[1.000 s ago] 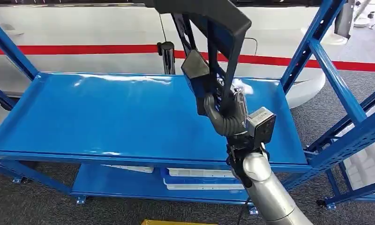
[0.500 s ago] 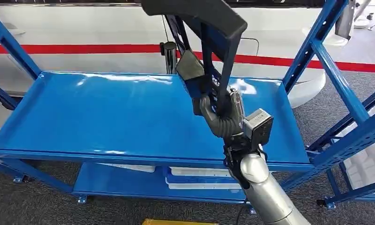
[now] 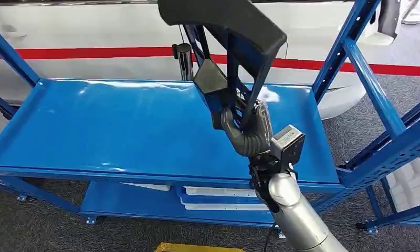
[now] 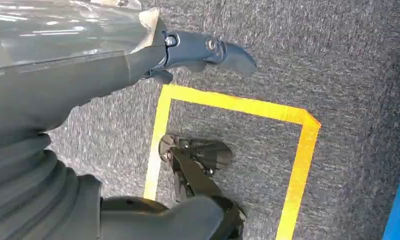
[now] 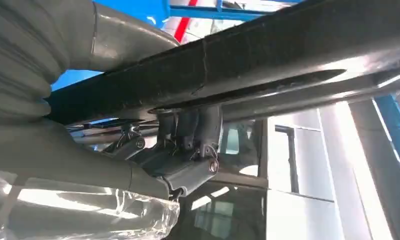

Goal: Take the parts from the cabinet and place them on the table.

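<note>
Gripping the black part (image 3: 223, 31) in its right hand (image 3: 250, 128) above the blue shelf (image 3: 118, 131), the robot should keep it level, while the left hand (image 4: 138, 65) hangs, apparently empty.

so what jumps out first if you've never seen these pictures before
A big black angular part is held up by the right robot hand over the glossy blue shelf, in the middle of the head view. Behind runs a white wall with a red stripe; in the left wrist view, yellow floor tape marks grey carpet.
</note>
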Robot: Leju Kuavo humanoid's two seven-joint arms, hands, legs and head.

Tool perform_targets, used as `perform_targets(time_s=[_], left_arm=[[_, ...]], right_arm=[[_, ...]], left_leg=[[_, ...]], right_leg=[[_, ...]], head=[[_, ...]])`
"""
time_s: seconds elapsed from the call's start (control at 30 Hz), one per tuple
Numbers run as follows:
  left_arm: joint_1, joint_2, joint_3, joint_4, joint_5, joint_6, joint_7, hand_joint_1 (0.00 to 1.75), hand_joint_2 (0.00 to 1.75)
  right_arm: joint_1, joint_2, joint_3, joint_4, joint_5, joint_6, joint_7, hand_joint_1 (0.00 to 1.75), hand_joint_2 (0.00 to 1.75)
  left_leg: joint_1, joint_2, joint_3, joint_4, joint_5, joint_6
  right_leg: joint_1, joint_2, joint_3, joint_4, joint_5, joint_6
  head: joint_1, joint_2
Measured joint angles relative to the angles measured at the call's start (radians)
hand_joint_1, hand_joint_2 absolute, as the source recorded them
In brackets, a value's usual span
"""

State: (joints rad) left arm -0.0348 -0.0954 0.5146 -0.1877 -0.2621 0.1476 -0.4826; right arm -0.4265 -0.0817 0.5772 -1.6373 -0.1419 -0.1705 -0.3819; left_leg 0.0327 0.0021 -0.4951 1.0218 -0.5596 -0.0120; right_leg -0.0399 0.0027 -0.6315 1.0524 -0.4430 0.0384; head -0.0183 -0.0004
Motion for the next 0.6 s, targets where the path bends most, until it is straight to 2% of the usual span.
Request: perform_targets(time_s=[0.03, 0.1, 0.13, 0.17, 0.2, 0.23, 0.27, 0.3, 0.33, 0.37, 0.4, 0.43, 0.47, 0.5, 0.53, 0.57, 0.6], left_arm=[[0.0, 0.0, 0.0, 0.0, 0.0, 0.0, 0.0, 0.0, 1.75], [0.0, 0.0, 0.002, 0.0, 0.0, 0.002, -0.001, 0.0, 1.75], [0.0, 0.0, 0.005, 0.0, 0.0, 0.002, -0.001, 0.0, 1.75], [0.0, 0.0, 0.009, 0.0, 0.0, 0.002, -0.001, 0.0, 1.75], [0.0, 0.0, 0.01, 0.0, 0.0, 0.002, -0.002, 0.0, 1.75], [0.0, 0.0, 0.011, 0.0, 0.0, 0.002, -0.002, 0.0, 1.75], [-0.001, 0.0, 0.011, 0.0, 0.0, 0.002, -0.003, 0.0, 1.75], [-0.002, 0.0, 0.012, 0.0, 0.0, 0.002, -0.005, 0.0, 1.75], [-0.005, 0.0, 0.012, 0.0, 0.0, 0.002, -0.006, 0.0, 1.75], [-0.006, -0.002, 0.012, -0.001, 0.0, 0.002, -0.008, 0.0, 1.75], [-0.006, -0.002, 0.013, -0.001, 0.0, 0.002, -0.009, 0.0, 1.75], [-0.005, -0.001, 0.013, 0.0, 0.0, 0.002, -0.009, 0.0, 1.75], [-0.003, -0.001, 0.014, 0.0, 0.0, 0.002, -0.009, 0.0, 1.75], [-0.004, -0.002, 0.015, 0.0, 0.0, 0.002, -0.009, 0.0, 1.75], [-0.007, -0.002, 0.016, -0.001, 0.0, 0.002, -0.011, 0.0, 1.75], [-0.006, -0.002, 0.016, -0.001, 0.0, 0.001, -0.014, 0.0, 1.75], [-0.005, -0.002, 0.017, -0.001, 0.0, 0.0, -0.017, 0.0, 1.75]], right_arm=[[-0.004, 0.002, 0.0, 0.0, 0.0, 0.002, 0.0, 1.75, 1.75], [-0.012, 0.01, 0.0, 0.0, -0.002, 0.008, 0.0, 1.75, 1.75], [-0.014, 0.013, 0.001, 0.002, -0.002, 0.01, 0.0, 1.75, 1.75], [-0.016, 0.016, 0.001, 0.004, -0.003, 0.01, 0.0, 1.75, 1.75], [-0.018, 0.018, 0.001, 0.006, -0.005, 0.01, 0.0, 1.75, 1.75], [-0.021, 0.021, 0.001, 0.007, -0.005, 0.01, 0.0, 1.75, 1.75], [-0.026, 0.024, 0.001, 0.007, -0.006, 0.011, 0.0, 1.75, 1.75], [-0.033, 0.028, 0.001, 0.007, -0.007, 0.011, 0.0, 1.75, 1.75], [-0.036, 0.032, 0.001, 0.007, -0.007, 0.011, 0.0, 1.75, 1.75], [-0.042, 0.032, 0.001, 0.007, -0.008, 0.011, 0.0, 1.75, 1.75], [-0.044, 0.034, 0.001, 0.007, -0.008, 0.011, 0.0, 1.75, 1.75], [-0.044, 0.035, 0.002, 0.007, -0.008, 0.011, 0.0, 1.75, 1.75], [-0.044, 0.036, 0.002, 0.008, -0.008, 0.012, 0.0, 1.75, 1.75], [-0.047, 0.035, 0.002, 0.009, -0.008, 0.011, 0.0, 1.75, 1.75], [-0.049, 0.035, 0.001, 0.01, -0.008, 0.011, 0.0, 1.75, 1.75], [-0.051, 0.035, 0.001, 0.011, -0.007, 0.012, 0.001, 1.75, 1.75], [-0.051, 0.035, 0.001, 0.013, -0.008, 0.011, 0.001, 1.75, 1.75]], left_leg=[[0.0, 0.0, -0.017, 0.042, -0.032, 0.0], [-0.002, -0.001, -0.089, 0.201, -0.116, -0.001], [-0.002, -0.001, -0.12, 0.267, -0.142, 0.0], [-0.002, -0.001, -0.134, 0.296, -0.143, 0.003], [-0.002, -0.001, -0.125, 0.278, -0.124, 0.008], [-0.003, -0.001, -0.093, 0.22, -0.087, 0.015], [-0.005, -0.001, -0.048, 0.137, -0.047, 0.023], [-0.009, -0.002, 0.01, 0.041, -0.013, 0.034], [-0.015, -0.003, 0.018, 0.01, -0.024, 0.032], [-0.022, -0.002, 0.009, 0.007, -0.01, 0.031], [-0.027, -0.002, 0.004, 0.008, -0.005, 0.035], [-0.033, -0.003, 0.002, 0.008, 0.003, 0.041], [-0.035, -0.003, -0.007, -0.001, 0.022, 0.05], [-0.023, 0.001, -0.019, -0.015, 0.048, 0.057], [-0.027, 0.004, -0.026, -0.019, 0.063, 0.06], [-0.027, 0.007, -0.044, -0.02, 0.077, 0.067], [-0.028, 0.008, -0.059, -0.019, 0.09, 0.069]], right_leg=[[0.002, -0.001, -0.003, 0.0, 0.002, -0.007], [0.009, -0.002, -0.012, 0.0, 0.009, -0.02], [0.014, -0.002, -0.018, 0.0, 0.013, -0.026], [0.019, -0.002, -0.024, 0.0, 0.018, -0.033], [0.023, -0.002, -0.028, 0.0, 0.022, -0.039], [0.026, -0.002, -0.033, 0.0, 0.027, -0.042], [0.028, -0.001, -0.036, 0.0, 0.034, -0.042], [0.029, 0.0, -0.038, 0.0, 0.041, -0.039], [0.031, 0.0, -0.038, -0.001, 0.048, -0.034], [0.033, -0.002, -0.039, -0.003, 0.052, -0.028], [0.028, -0.003, -0.04, -0.005, 0.059, -0.018], [0.022, -0.004, -0.039, -0.013, 0.069, -0.01], [0.023, -0.004, -0.043, -0.024, 0.086, -0.001], [0.033, -0.004, -0.053, -0.025, 0.086, 0.004], [0.03, -0.003, -0.075, -0.003, 0.045, -0.007], [0.03, -0.003, -0.1, 0.053, -0.017, -0.022], [0.029, -0.003, -0.115, 0.128, -0.073, -0.031]], head=[[0.001, 0.0], [0.0, 0.0], [0.001, 0.0], [0.0, 0.0], [0.002, 0.0], [0.0, 0.0], [0.001, 0.0], [0.001, 0.0], [0.002, 0.0], [0.005, 0.0], [0.002, 0.0], [0.004, 0.0], [0.002, 0.0], [0.004, 0.0], [0.004, 0.0], [0.008, 0.0], [0.011, 0.0]])
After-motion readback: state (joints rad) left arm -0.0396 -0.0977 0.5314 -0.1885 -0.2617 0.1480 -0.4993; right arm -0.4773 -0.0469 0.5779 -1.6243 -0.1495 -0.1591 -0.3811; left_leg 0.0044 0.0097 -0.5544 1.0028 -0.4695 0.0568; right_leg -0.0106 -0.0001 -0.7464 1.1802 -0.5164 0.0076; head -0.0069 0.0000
